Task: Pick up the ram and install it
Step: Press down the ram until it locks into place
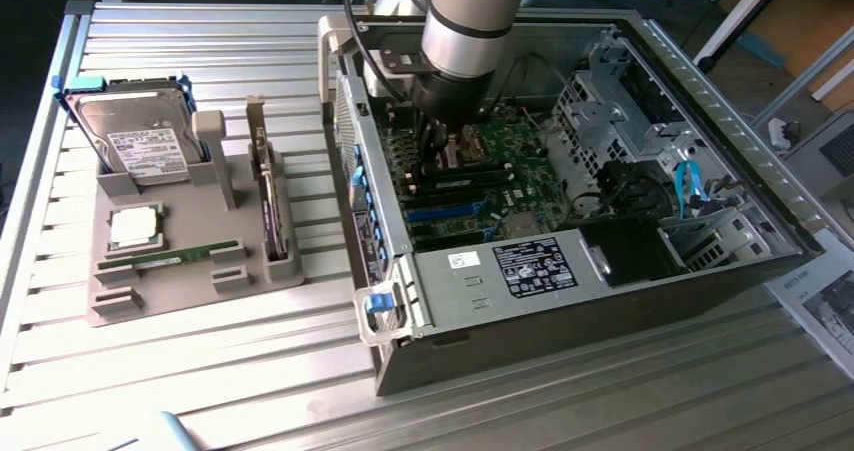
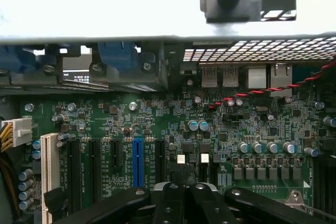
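One grey holder [image 1: 174, 271] sits at the exterior view's left on the slatted table [image 1: 200, 371], carrying the hard drive [image 1: 140, 146] at its back, the square silver processor [image 1: 134, 228], and the ram [image 1: 167, 262] standing on its long edge near the front, untouched. Moving right, the open computer case [image 1: 601, 261] lies on its side. The arm reaches down inside it, the gripper [image 1: 447, 156] low over the motherboard [image 2: 157, 124]. Fingers drawn together, nothing between them.

One hard drive [image 1: 138, 141], one processor [image 1: 135, 227], seemingly one ram stick [image 1: 178, 258], one case [image 1: 694, 81]
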